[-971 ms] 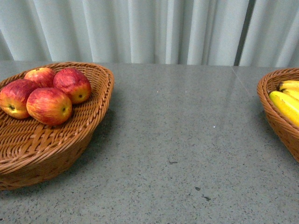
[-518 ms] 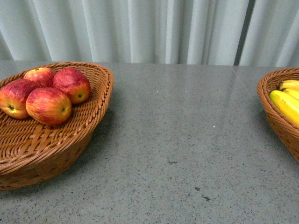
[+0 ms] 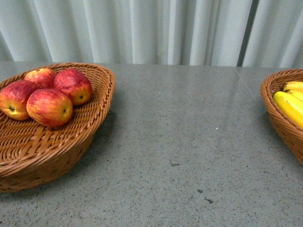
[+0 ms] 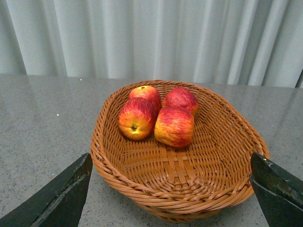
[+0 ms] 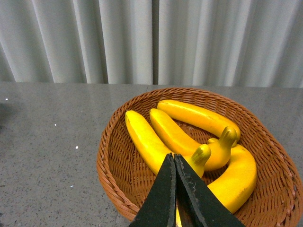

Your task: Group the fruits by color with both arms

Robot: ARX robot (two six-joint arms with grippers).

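Front view: desk [image 3: 189, 142], left basket [image 3: 57, 156] with four apples [image 3: 49, 107], right basket [image 3: 284, 127] with bananas [image 3: 289, 106]; sorting appears complete, nothing loose. Left pincer [image 4: 170, 189] gapes wide and empty, right pincer [image 5: 175, 189] is closed and empty; next move likely retreat.

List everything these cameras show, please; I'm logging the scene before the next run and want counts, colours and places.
apples: four, red with yellow streaks, clustered together in the left basket
bananas: four, bright yellow, lying together in the right basket
left basket: one, brown wicker, on the table's left side
right basket: one, brown wicker, at the table's right edge, partly cut off in the front view
table: one, grey speckled, under both baskets
curtain: pale, pleated, behind the table
left gripper: black, jaws wide apart, facing the apple basket, holding nothing
right gripper: black, jaws closed together, in front of the bananas, holding nothing
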